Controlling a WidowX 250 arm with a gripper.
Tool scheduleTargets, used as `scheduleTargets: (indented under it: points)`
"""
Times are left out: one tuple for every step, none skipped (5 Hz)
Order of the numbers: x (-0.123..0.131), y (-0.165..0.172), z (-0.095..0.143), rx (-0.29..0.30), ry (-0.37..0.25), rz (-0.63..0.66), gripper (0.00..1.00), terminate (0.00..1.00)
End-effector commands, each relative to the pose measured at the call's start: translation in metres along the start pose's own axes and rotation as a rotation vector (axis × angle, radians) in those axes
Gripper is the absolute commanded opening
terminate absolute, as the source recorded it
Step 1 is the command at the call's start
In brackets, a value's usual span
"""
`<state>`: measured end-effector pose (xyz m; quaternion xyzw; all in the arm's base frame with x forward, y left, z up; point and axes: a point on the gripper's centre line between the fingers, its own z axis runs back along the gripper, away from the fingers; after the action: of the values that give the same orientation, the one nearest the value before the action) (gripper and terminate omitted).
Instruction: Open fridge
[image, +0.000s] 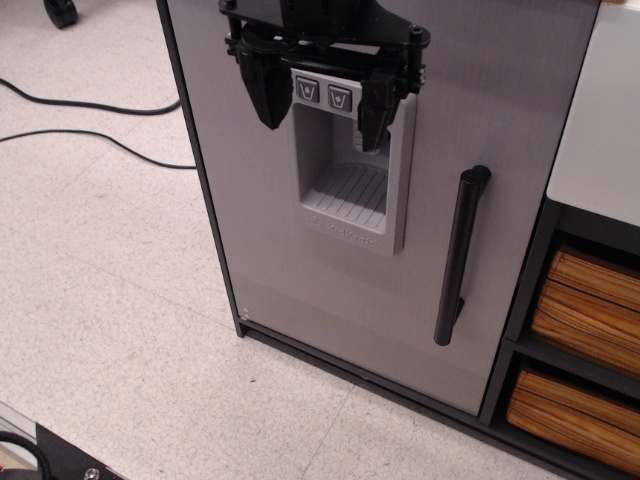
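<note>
The fridge (500, 120) fills the middle of the view, a black cabinet with a grey brushed door that is shut. A moulded grey dispenser recess (345, 190) sits in the door, with buttons at its top. A long black vertical bar handle (460, 255) runs down the door's right side. My gripper (320, 110) hangs from the top of the view in front of the dispenser, its two black fingers (265, 90) apart and empty. It is left of and above the handle, not touching it.
A black shelf unit with wooden-looking drawers (590, 310) stands right of the fridge, under a pale countertop (605, 120). Black cables (90, 105) lie on the speckled floor at left. A black object (60, 455) sits at the bottom left corner.
</note>
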<state>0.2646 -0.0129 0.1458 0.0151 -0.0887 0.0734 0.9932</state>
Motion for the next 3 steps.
scheduleTargets:
  points:
    - [0.000,0.000,0.000,0.000,0.000,0.000,1.00,0.00]
    - [0.009,-0.013,-0.026,-0.016,-0.047,-0.030,1.00,0.00]
    - [0.022,-0.027,-0.051,-0.071,-0.056,-0.060,1.00,0.00]
